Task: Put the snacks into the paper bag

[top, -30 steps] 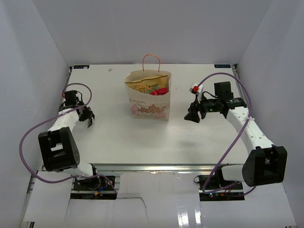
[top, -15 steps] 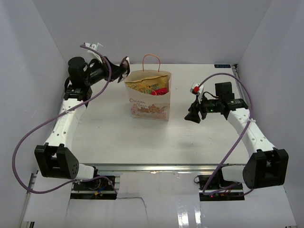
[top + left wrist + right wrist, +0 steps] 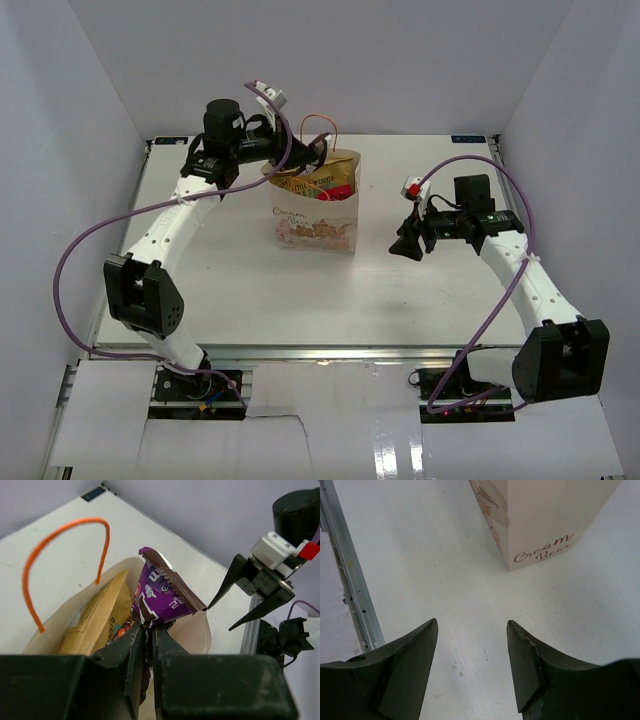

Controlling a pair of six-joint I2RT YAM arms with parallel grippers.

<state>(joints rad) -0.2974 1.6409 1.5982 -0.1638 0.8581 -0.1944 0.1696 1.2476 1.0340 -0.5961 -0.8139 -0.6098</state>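
Note:
The beige paper bag [image 3: 312,222] stands upright mid-table, with an orange loop handle [image 3: 60,530]. A large yellow chip bag [image 3: 298,183] and a red-pink packet [image 3: 340,190] show inside it. My left gripper [image 3: 318,152] is over the bag's open top, shut on a purple and brown snack packet [image 3: 160,592]. The packet sticks up from the fingertips, above the chip bag [image 3: 95,617]. My right gripper [image 3: 405,243] is open and empty, well above the table right of the bag. In the right wrist view the bag's corner [image 3: 545,515] is ahead of that gripper [image 3: 472,630].
White walls enclose the table on the left, back and right. A metal rail [image 3: 350,580] runs along the table's near edge. The right gripper also shows in the left wrist view [image 3: 235,595], beyond the bag.
My left arm has swung from low at the table's left side up and rightward to the bag's top, carrying the purple packet. The right arm has barely moved.

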